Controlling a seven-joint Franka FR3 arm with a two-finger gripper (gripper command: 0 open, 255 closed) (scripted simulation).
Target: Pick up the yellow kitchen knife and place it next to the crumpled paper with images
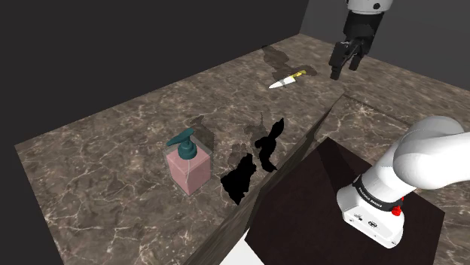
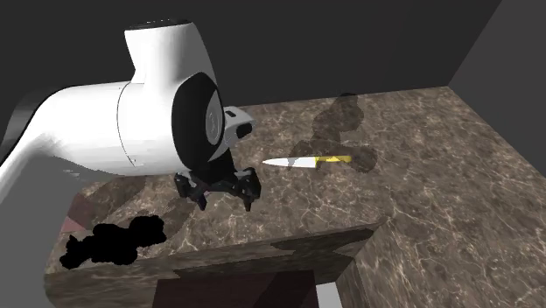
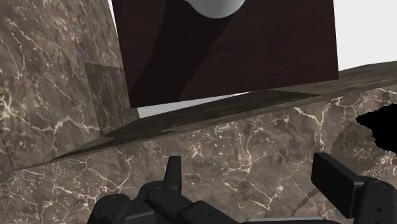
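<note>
Marble counter (image 1: 113,143) carries everything: nearest, a soap bottle (image 1: 188,162) and the black crumpled shape (image 1: 241,179), probably the paper. Farther, at its one o'clock, the knife (image 1: 288,78) lies flat, untouched. At the knife's three o'clock the gripper (image 1: 343,66) hovers spread, empty; grasp and transfer remain.

On the surface (image 1: 113,143), the knife (image 1: 287,79) lies well behind the soap bottle (image 1: 188,162); the crumpled paper (image 1: 241,179) lies just beside that bottle.
</note>
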